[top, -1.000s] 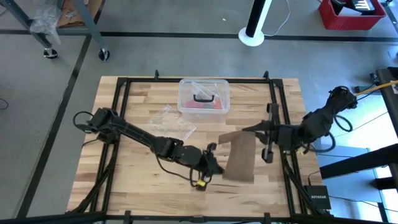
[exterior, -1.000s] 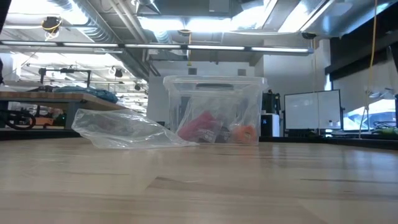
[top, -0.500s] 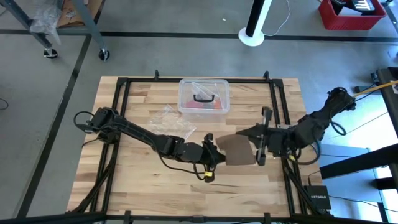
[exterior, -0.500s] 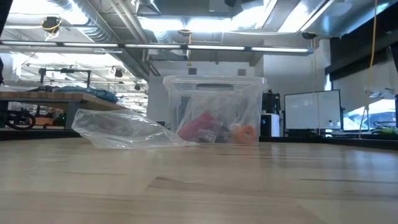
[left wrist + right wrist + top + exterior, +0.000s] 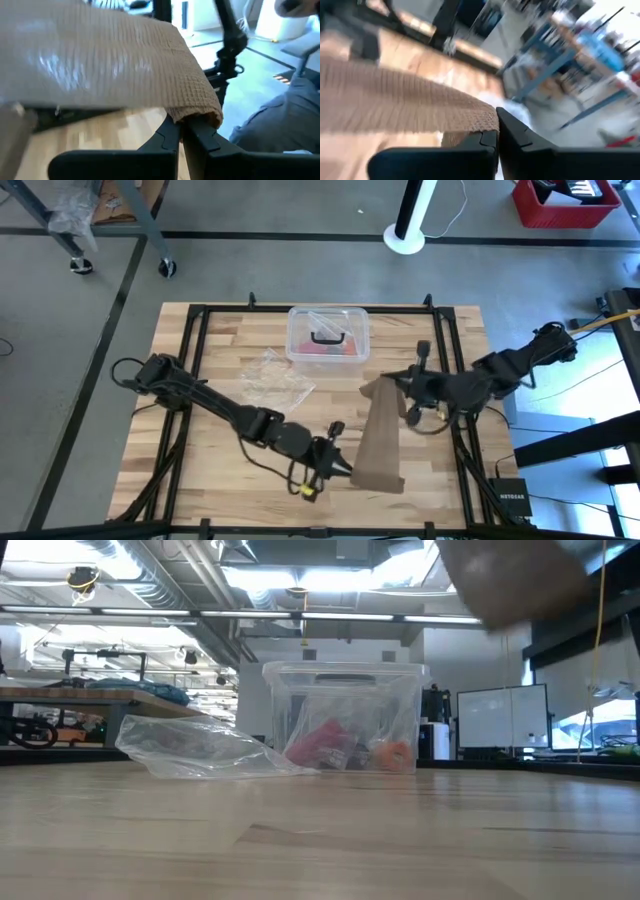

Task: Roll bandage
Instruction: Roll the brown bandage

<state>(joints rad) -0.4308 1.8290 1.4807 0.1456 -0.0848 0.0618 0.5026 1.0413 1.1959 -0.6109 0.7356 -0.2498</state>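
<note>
The brown bandage (image 5: pixel 378 440) hangs in the air as a flat strip running from the far side toward the table's near edge. My left gripper (image 5: pixel 345 470) is shut on its near end and my right gripper (image 5: pixel 400 387) is shut on its far end. In the low view the bandage (image 5: pixel 510 580) shows as a blurred brown shape high above the tabletop, with none of it on the wood. My left gripper pinches a corner of the bandage's near end (image 5: pixel 197 114) between its two fingers, coming level from the table's left side. The strip is lifted clear and stretches away from the fingers. My right gripper pinches the edge of the bandage's far end (image 5: pixel 479 124) between its two fingers, coming level from the table's right side. The strip is lifted clear and spreads out flat from the fingers.
A clear plastic box with a black handle (image 5: pixel 328 335) stands at the far middle of the table and shows in the low view (image 5: pixel 340 720). A clear thin plastic bag (image 5: pixel 272 378) lies to its left and nearer. Black frame rails (image 5: pixel 440 350) run along the table's edges.
My left gripper has gone toward the table's near edge with the bandage's near end. My right gripper has shifted a little toward the left and far side. The bandage, bunched short between the grippers half a second ago, is now drawn out long.
</note>
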